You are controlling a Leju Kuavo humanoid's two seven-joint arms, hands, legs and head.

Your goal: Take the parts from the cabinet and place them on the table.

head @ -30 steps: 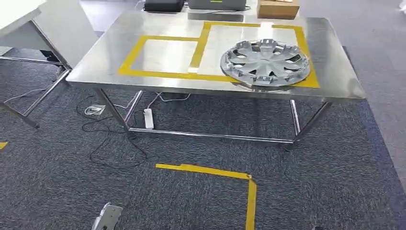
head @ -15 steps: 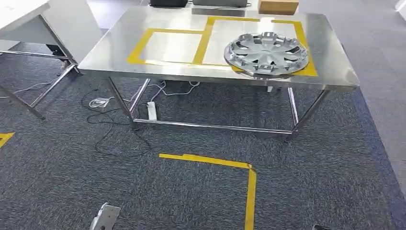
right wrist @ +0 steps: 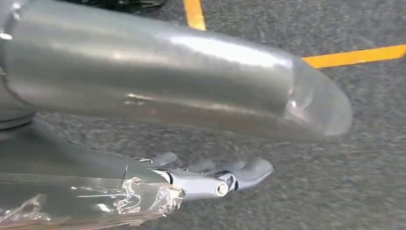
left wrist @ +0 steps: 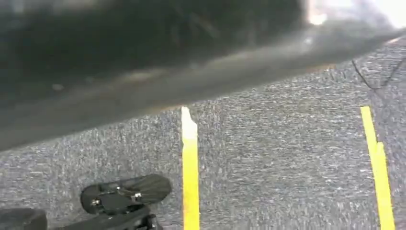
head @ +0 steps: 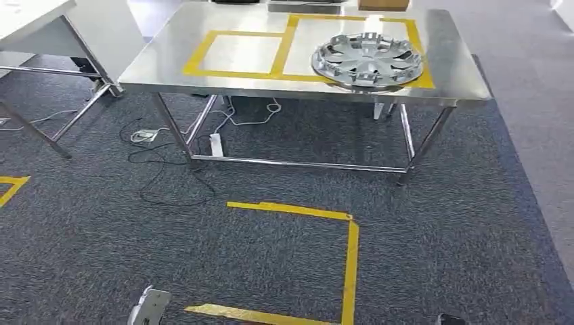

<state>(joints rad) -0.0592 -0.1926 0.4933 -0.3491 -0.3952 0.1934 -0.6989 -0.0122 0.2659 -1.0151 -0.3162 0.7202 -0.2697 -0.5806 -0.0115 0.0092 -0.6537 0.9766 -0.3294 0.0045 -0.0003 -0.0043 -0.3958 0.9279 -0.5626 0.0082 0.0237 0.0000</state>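
Lying flat and face down, the hubcap (head: 367, 59) sits on the steel table (head: 169, 57), inside the right-hand one of two yellow taped squares (head: 233, 53), its near rim touching or just over the tape on the robot's side. Being round, it has no long axis to line up with. From the robot it lies ahead and a little to the right, well apart from both hands, with a stretch of dark carpet and a yellow floor marking (head: 350, 257) in between.

Both arms hang low at the robot's sides. The right hand (right wrist: 210, 179) holds nothing, its fingers stretched out loosely above the carpet. The left hand (left wrist: 119, 196) is partly cut off and blurred, but its dark fingers look slack and empty too.

By side, the right hand is the nearer to the hubcap. This part looks already delivered, so I judge the next move is to fetch another part, not to reach here.
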